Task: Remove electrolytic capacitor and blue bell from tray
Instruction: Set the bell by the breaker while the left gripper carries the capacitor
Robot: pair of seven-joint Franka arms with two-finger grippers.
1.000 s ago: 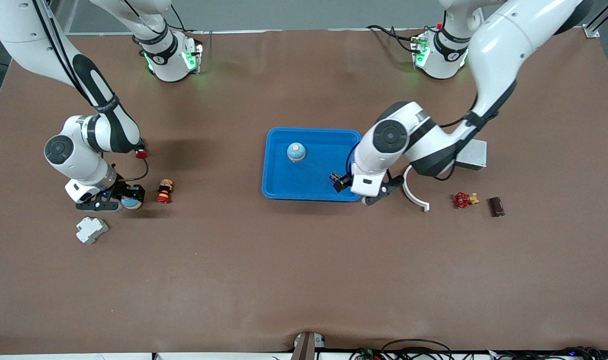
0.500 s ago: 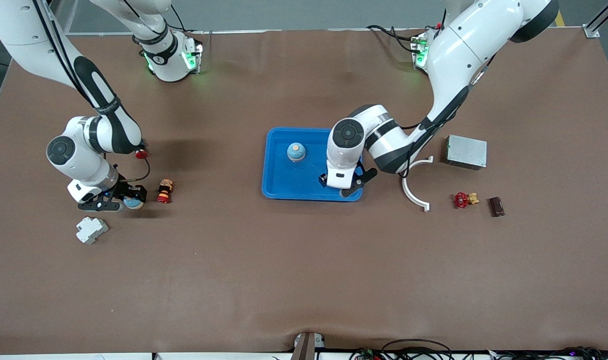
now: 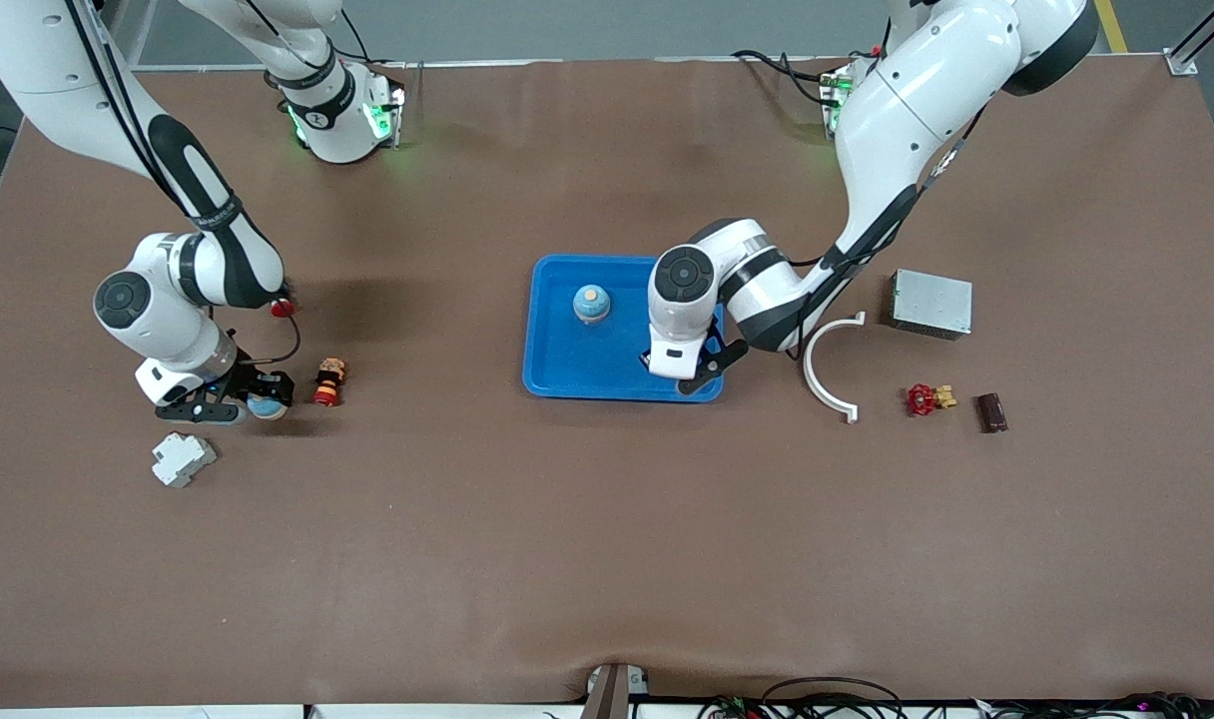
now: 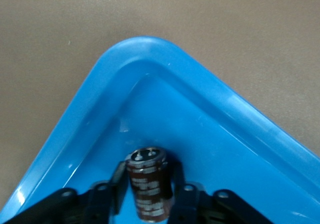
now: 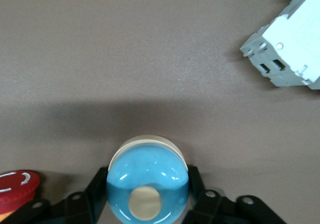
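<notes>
Left arm swung in from tray edge since a second ago | left gripper [image 3: 689, 377] over glossy blue plastic tray [image 3: 567, 374] corner, clamped on brown ribbed cylindrical capacitor [image 4: 149, 184] | right gripper [image 3: 236, 402] fingers bracket shiny blue domed bell [image 5: 147, 184] on matte brown table [image 3: 467, 519], grip unclear | second bell [image 3: 591, 303] in tray

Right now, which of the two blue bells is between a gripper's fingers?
The blue bell on the bare table beside the red button, between the right gripper fingers. The other bell sits untouched in the blue tray.
</notes>
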